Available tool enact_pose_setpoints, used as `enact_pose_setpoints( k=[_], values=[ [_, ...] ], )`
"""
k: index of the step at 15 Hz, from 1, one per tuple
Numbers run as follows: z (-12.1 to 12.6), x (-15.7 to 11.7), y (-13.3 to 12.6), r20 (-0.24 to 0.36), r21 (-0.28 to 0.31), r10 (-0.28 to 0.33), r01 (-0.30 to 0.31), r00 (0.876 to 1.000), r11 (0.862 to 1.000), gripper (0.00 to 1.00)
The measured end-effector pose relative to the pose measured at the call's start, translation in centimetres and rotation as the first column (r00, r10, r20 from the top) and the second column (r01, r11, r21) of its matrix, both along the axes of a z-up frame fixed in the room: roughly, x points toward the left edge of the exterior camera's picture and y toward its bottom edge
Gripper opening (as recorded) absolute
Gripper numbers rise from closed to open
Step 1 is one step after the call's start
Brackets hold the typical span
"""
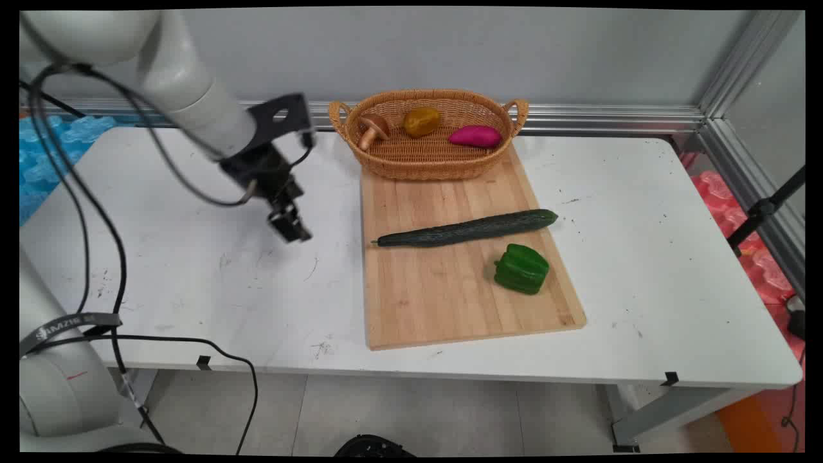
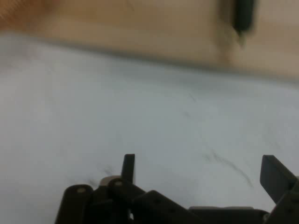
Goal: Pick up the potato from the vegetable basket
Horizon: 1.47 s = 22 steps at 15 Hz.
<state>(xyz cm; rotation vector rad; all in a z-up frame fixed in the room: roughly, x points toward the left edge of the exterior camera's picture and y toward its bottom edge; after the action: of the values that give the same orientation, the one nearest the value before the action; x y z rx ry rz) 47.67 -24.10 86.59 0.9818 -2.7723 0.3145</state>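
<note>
My black gripper (image 1: 290,229) hangs over bare white table (image 1: 193,270), left of the wooden cutting board (image 1: 443,283). In the hand view its fingers (image 2: 128,167) stand wide apart, open, with nothing between them (image 2: 201,170). A long dark cucumber (image 1: 466,229) lies across the board, its thin stem end nearest the gripper; that tip (image 2: 244,18) shows at the top of the hand view. A green bell pepper (image 1: 521,268) sits on the board below the cucumber's right half.
A wicker basket (image 1: 427,164) stands at the board's far end, holding a mushroom (image 1: 372,129), a yellow-brown fruit (image 1: 422,121) and a magenta sweet potato (image 1: 475,136). Black cables (image 1: 119,257) hang at the left.
</note>
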Motion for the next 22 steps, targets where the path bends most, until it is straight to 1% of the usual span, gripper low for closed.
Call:
enact_pose_setpoints(
  k=[2, 4, 7, 10, 12, 16, 19, 22],
  values=[
    [0.7, -0.7, -2.6, -0.021, -0.047, 0.024, -0.025, 0.999, 0.999, 1.00],
    [1.3, -1.1, -4.8, -0.040, -0.082, 0.042, -0.045, 0.998, 0.996, 1.00],
    [2.2, -1.8, -9.0, -0.078, -0.138, 0.069, -0.079, 0.995, 0.987, 1.00],
    [2.5, -2.2, -13.2, -0.113, -0.180, 0.077, -0.097, 0.991, 0.979, 1.00],
    [2.4, -2.2, -15.7, -0.131, -0.194, 0.072, -0.097, 0.989, 0.976, 1.00],
    [1.7, -1.5, -20.5, -0.155, -0.200, 0.034, -0.065, 0.987, 0.978, 1.00],
    [1.0, -0.6, -23.7, -0.169, -0.193, 0.007, -0.040, 0.986, 0.980, 1.00],
    [0.3, -0.1, -25.8, -0.182, -0.190, -0.007, -0.029, 0.983, 0.981, 1.00]
  ],
)
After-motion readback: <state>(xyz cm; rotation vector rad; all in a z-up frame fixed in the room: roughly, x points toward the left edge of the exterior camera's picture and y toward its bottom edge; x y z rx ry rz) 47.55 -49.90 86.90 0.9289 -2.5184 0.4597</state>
